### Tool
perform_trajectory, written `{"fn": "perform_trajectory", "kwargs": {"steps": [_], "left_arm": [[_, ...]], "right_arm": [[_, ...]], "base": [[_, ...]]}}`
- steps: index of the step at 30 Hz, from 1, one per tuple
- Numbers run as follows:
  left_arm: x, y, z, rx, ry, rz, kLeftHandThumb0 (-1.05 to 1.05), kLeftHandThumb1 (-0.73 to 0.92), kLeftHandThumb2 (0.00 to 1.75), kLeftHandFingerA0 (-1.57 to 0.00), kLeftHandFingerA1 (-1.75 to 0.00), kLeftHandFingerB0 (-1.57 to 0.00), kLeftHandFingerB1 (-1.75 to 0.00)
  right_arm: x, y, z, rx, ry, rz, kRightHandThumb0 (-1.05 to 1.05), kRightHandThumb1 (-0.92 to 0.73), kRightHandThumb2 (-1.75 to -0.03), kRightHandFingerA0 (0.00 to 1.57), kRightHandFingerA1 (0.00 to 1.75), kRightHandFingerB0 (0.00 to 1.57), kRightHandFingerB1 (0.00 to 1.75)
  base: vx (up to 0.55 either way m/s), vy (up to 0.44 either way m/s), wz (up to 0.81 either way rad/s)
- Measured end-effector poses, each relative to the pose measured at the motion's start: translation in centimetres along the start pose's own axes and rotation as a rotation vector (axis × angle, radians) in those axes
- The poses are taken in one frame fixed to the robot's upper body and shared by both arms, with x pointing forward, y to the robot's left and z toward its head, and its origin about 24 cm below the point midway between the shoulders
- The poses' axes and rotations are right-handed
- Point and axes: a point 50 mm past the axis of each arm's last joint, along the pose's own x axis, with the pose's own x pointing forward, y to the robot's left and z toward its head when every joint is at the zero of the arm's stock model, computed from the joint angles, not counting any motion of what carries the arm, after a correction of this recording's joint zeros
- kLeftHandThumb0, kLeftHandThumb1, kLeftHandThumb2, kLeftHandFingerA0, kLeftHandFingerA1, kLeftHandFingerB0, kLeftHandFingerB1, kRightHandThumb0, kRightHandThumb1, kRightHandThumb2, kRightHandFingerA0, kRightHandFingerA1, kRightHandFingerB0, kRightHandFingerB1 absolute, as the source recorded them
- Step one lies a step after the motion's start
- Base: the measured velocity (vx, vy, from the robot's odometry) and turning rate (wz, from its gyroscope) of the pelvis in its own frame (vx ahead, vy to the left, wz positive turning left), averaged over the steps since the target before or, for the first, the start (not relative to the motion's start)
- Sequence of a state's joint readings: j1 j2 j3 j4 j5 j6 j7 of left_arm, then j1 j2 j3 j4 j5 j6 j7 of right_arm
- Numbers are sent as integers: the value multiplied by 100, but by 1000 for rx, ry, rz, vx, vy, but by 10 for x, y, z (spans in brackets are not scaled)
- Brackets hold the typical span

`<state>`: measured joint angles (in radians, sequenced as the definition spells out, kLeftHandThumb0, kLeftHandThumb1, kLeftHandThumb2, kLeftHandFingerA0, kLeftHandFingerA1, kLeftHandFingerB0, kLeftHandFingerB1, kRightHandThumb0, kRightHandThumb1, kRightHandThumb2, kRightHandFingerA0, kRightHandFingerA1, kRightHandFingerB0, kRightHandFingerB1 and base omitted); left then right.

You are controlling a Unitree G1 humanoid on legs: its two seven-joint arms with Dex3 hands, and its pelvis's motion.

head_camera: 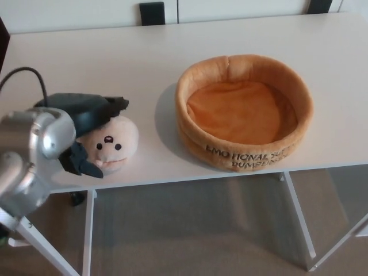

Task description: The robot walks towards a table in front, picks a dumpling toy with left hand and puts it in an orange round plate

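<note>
The dumpling toy [112, 144], a pale peach plush with a small black face, rests on the white table [144, 57] near its front left edge. My left hand [86, 118] straddles it from the left. Its black fingers [112, 106] lie along the toy's top back and the thumb [86, 167] sits at its front left, spread as wide as the toy. The toy's left side is hidden by the hand. The orange round plush plate [241, 156] stands empty to the right of the toy. My right hand does not show.
My silver left forearm [31, 155] fills the lower left, with a black cable [26, 73] looping above it. Two black blocks [152, 12] stand beyond the table's far edge. Carpet floor and white table legs [299, 218] show below the front edge.
</note>
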<state>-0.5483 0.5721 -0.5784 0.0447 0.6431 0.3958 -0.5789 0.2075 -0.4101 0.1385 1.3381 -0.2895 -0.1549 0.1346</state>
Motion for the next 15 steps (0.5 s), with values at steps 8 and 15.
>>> {"fn": "perform_trajectory", "kwargs": {"steps": [8,15], "left_arm": [[11,-18,6,-8,9,69,-18,33,84,-1,-48,0,-47],[19,-27,8,-13,25,147,-9,35,81,-32,-56,-14,-47]], "right_arm": [[0,0,2,-3,-5,-1,-32,-52,-68,58,51,42,43],[1,-1,5,-4,-12,-1,-24,-65,-60,63,43,44,35]], "base": [[0,0,0],[0,0,0]]}}
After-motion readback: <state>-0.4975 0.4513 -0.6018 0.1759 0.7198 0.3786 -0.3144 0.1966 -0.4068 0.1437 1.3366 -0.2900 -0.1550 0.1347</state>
